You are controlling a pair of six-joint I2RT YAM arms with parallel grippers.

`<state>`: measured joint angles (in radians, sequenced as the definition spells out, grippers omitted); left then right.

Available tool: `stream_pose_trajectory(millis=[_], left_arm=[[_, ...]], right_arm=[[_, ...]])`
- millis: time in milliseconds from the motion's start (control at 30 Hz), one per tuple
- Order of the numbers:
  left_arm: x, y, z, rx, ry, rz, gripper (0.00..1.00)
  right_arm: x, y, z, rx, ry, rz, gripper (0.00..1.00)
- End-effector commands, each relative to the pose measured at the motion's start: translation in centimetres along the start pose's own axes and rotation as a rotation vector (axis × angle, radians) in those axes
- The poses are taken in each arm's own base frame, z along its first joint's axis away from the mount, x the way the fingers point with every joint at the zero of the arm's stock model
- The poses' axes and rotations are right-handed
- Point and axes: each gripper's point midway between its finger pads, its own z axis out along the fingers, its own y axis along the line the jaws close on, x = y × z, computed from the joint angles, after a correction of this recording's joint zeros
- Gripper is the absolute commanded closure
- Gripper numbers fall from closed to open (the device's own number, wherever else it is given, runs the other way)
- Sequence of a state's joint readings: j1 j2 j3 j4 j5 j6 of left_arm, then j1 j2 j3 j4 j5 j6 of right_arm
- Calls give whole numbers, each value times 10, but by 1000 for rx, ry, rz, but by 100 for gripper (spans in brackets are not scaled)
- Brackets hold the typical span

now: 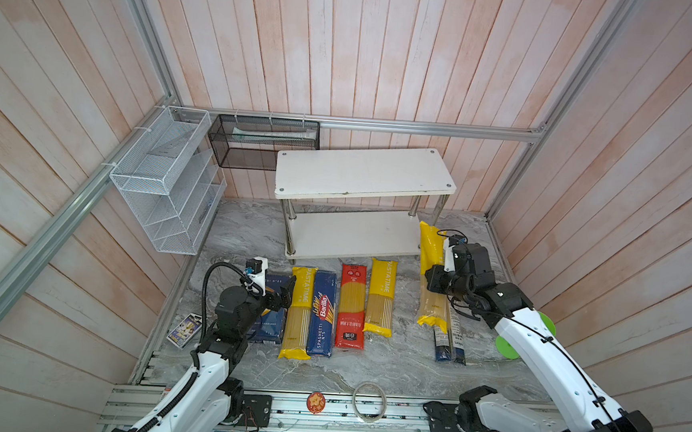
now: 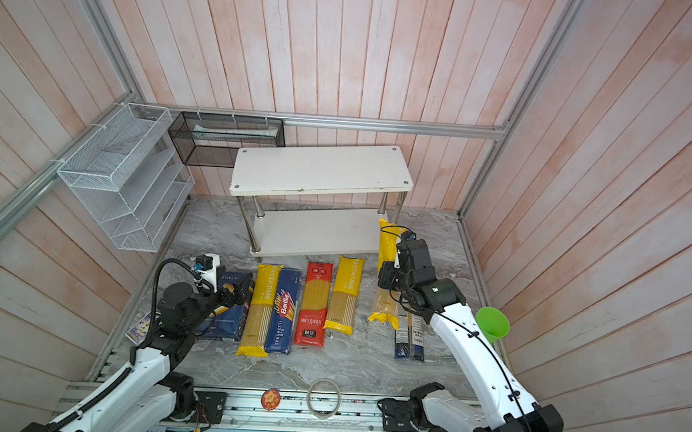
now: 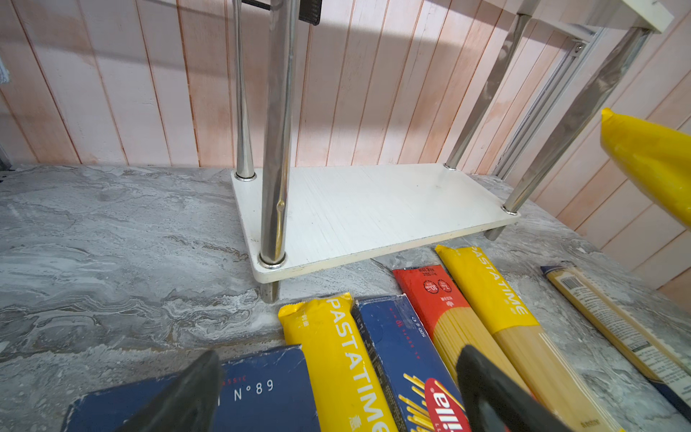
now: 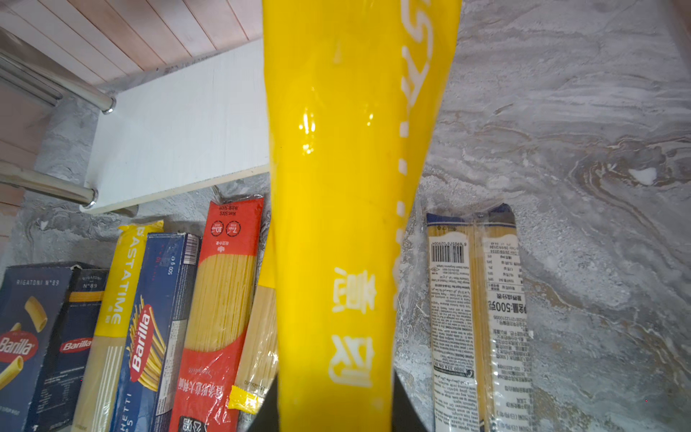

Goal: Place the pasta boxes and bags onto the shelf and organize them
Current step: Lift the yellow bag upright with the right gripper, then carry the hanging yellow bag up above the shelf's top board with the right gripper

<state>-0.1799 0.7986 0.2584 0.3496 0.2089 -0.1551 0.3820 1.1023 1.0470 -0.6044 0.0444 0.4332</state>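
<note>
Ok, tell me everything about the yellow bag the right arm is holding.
The held yellow bag is a long, slim, glossy plastic pack: a yellow half with white PASTATIME lettering, a clear half showing spaghetti. The right gripper has its jaws shut around its middle. Its yellow end is raised by the right end of the shelf; whether the clear end touches the table cannot be told.

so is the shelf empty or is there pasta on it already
Empty: the shelf is bare on top, and its lower board is bare too; the right gripper holds a yellow PASTATIME bag beside it.
</note>
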Motion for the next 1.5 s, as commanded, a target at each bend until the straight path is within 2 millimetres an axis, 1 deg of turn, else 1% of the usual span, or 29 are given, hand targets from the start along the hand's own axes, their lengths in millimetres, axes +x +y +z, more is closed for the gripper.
stream_pose_trajectory(millis=[0,400,700,967,1233,1467], left_arm=[[3,-2,0,6,8,-8,0],[2,-2,0,8,7,-6,0],[3,-3,-1,15,8,-5,0],[3,-5,-2,24,7,-4,0],[3,-4,-3,20,7,-6,0],[4,-5,-3,25,12,-7,0]], right_arm=[[-49,18,-29,-76,-157,-14,100],[-80,23,-45,-78,-205,-42,100],[-111,18,-62,-70,-263,-51,100],[-155,33,-82,-88,-329,-91,100],[-185,40,-79,-88,-352,-127,100],[-205,45,-78,-107,-376,-135,100]])
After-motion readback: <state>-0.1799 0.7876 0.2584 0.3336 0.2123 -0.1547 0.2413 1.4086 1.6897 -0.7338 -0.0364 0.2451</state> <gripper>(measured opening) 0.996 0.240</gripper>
